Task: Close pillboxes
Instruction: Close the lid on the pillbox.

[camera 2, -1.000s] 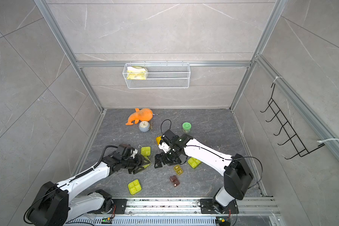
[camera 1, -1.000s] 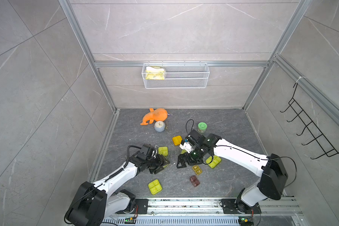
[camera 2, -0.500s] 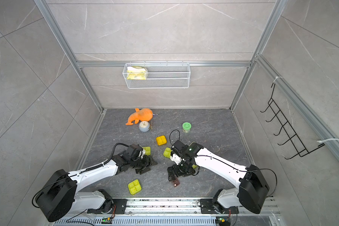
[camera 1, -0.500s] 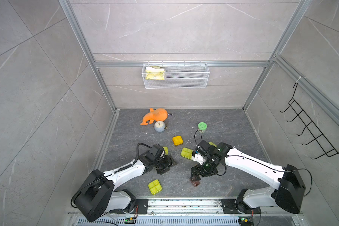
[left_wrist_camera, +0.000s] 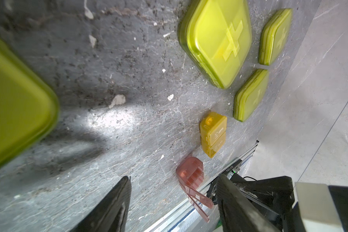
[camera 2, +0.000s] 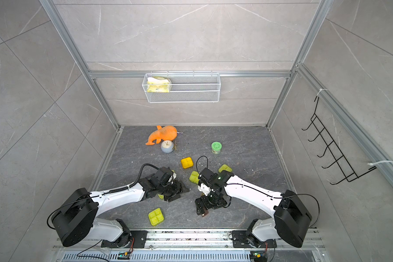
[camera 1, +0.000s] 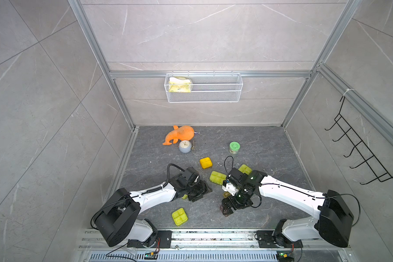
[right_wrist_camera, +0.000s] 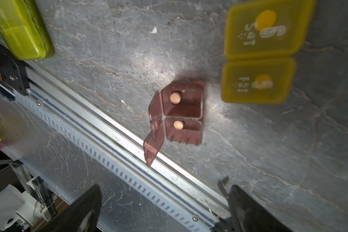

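A small reddish-amber two-cell pillbox (right_wrist_camera: 182, 114) lies near the floor's front edge. Both its lids stand open and a pill lies in each cell. In both top views my right gripper (camera 1: 227, 207) hovers open over it, with nothing between its fingers (right_wrist_camera: 84, 211). A small closed yellow two-cell box (right_wrist_camera: 259, 54) lies beside it. My left gripper (camera 1: 200, 190) is open and empty, low over a yellow-green pillbox (camera 1: 184, 197) that the arm mostly hides. Other closed pillboxes lie around: an orange-yellow one (camera 1: 205, 162) and yellow-green ones (camera 1: 217, 177), (camera 1: 244, 169), (camera 1: 179, 216).
A green-lidded round jar (camera 1: 234, 147), a small clock (camera 1: 185, 146) and an orange plush toy (camera 1: 179, 133) sit farther back. A wire basket (camera 1: 203, 87) hangs on the back wall and a black hook rack (camera 1: 361, 154) on the right wall. The metal rail (camera 1: 191, 236) borders the front.
My right arm has swung from the middle cluster of boxes toward the front, over the reddish-amber box. My left gripper has shifted a little to the right and opened slightly wider.
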